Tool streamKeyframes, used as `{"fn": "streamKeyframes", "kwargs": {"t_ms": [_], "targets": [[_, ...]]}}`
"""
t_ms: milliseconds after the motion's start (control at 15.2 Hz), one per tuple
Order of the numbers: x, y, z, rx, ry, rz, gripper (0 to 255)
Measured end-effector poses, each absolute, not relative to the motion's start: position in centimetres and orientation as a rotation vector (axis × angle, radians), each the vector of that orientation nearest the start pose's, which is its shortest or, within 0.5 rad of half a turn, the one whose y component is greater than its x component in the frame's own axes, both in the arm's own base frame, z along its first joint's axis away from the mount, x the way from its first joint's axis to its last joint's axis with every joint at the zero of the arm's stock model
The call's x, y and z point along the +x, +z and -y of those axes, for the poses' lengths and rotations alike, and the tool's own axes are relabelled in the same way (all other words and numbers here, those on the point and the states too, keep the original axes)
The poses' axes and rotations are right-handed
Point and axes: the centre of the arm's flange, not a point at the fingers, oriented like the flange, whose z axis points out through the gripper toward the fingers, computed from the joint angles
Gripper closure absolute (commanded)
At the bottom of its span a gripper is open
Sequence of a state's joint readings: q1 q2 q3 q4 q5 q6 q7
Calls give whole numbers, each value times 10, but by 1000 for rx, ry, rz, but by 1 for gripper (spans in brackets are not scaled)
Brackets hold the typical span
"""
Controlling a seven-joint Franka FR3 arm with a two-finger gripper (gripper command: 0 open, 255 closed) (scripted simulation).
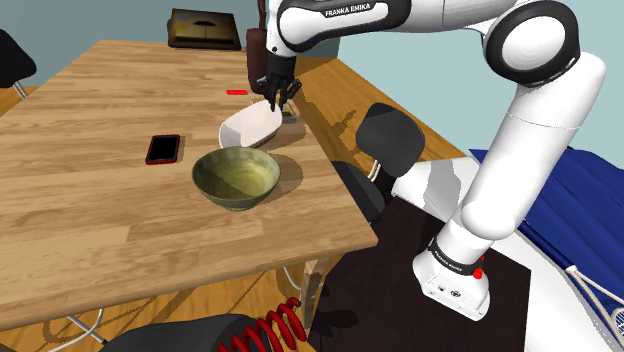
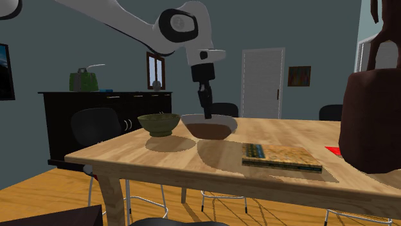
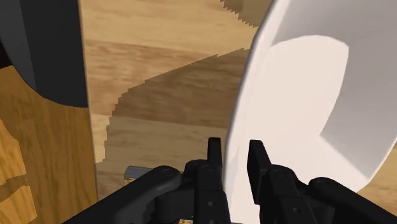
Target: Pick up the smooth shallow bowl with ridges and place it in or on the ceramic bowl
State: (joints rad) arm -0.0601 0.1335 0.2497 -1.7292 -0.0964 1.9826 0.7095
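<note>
The shallow bowl (image 1: pixel 250 125), white inside, is tilted on the wooden table (image 1: pixel 80 210), just beyond the green ceramic bowl (image 1: pixel 236 178). My black gripper (image 1: pixel 278 100) comes down on its far rim. In the wrist view the gripper (image 3: pixel 235 153) is still open at that rim, with the white bowl's edge between the two fingers, not yet clasped. From the second exterior view the gripper (image 2: pixel 207 115) stands upright over the shallow bowl (image 2: pixel 209 127), whose underside looks brown, beside the green bowl (image 2: pixel 159 123). The two bowls stay apart.
A red-cased phone (image 1: pixel 163 149) lies at the shoulder view's left of the green bowl. A small red thing (image 1: pixel 236 92), a dark brown tall object (image 1: pixel 257 50) and a flat book (image 2: pixel 281 156) are farther along the table. A black chair (image 1: pixel 388 135) stands at the table's edge.
</note>
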Motion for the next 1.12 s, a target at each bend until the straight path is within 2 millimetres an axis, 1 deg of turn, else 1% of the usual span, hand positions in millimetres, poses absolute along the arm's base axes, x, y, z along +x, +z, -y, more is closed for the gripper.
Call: {"fn": "streamKeyframes", "kwargs": {"t_ms": [1122], "targets": [[608,599,-101,-3039,-213,-762,255]]}}
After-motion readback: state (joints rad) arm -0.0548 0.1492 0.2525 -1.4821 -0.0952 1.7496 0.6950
